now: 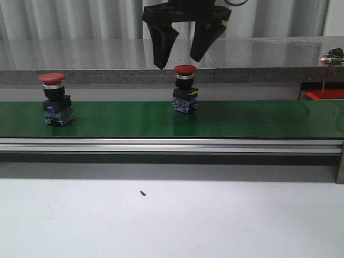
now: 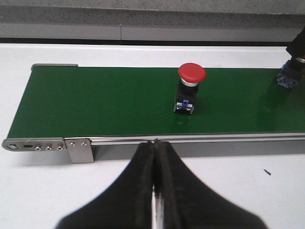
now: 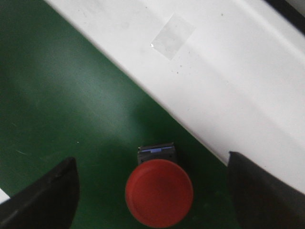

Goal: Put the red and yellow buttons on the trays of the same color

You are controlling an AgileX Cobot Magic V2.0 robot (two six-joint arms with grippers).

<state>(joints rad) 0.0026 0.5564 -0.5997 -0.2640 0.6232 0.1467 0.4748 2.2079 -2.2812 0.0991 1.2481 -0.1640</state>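
Right gripper [image 1: 176,60] hanging wide open over the right-hand red button [image 1: 185,88], a rigid, top-heavy unit looking best gripped across its black collar.

Two red buttons [image 1: 185,88] [image 1: 56,99] upright, well apart, on green belt [image 1: 258,119]

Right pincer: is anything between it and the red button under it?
Nothing visible. The right pincer hangs open directly above the red button on the green belt, fingers apart either side, only air between.
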